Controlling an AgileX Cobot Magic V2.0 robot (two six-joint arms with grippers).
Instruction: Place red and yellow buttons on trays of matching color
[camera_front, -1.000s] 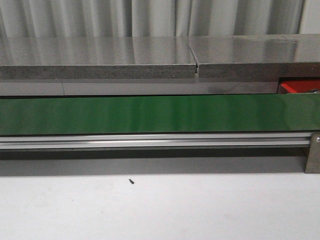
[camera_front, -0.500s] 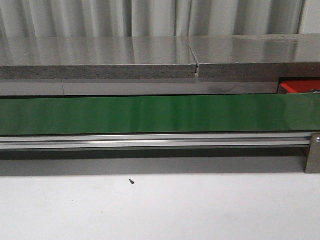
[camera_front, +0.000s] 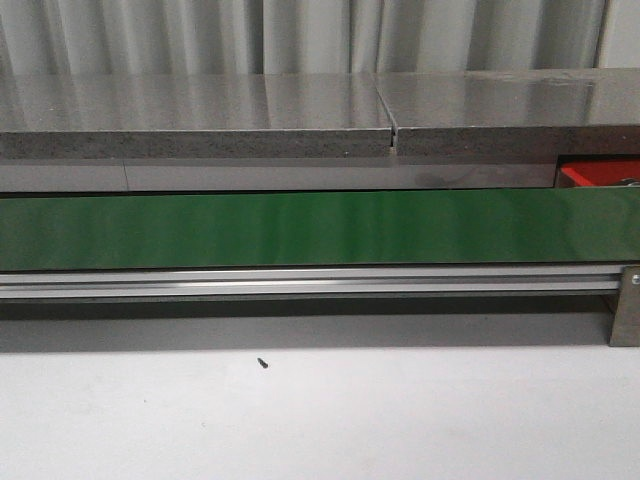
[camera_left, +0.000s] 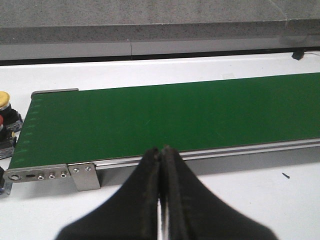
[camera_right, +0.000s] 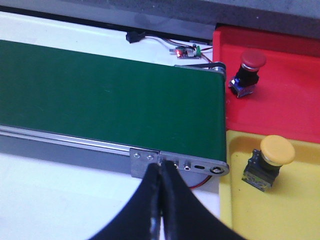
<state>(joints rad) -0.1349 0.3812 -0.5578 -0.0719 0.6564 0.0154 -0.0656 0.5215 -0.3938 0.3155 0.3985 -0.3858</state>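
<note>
In the right wrist view a red-capped button (camera_right: 247, 67) lies on the red tray (camera_right: 295, 107), and a yellow-capped button (camera_right: 269, 161) lies on the yellow tray (camera_right: 285, 215) beside it. My right gripper (camera_right: 161, 167) is shut with nothing in it, just short of the belt's end bracket and apart from both trays. My left gripper (camera_left: 161, 150) is also shut and empty, at the near rail of the belt. Another yellow-capped button (camera_left: 4, 98) shows at the picture's edge past the belt's other end. The front view shows only a corner of the red tray (camera_front: 600, 172) and neither gripper.
The long green belt (camera_front: 300, 228) on its aluminium rail (camera_front: 300, 283) crosses the white table. A grey stone ledge (camera_front: 200, 120) runs behind it. A small circuit board with wires (camera_right: 187, 51) sits by the belt's end near the red tray. A black speck (camera_front: 262, 363) lies on the table.
</note>
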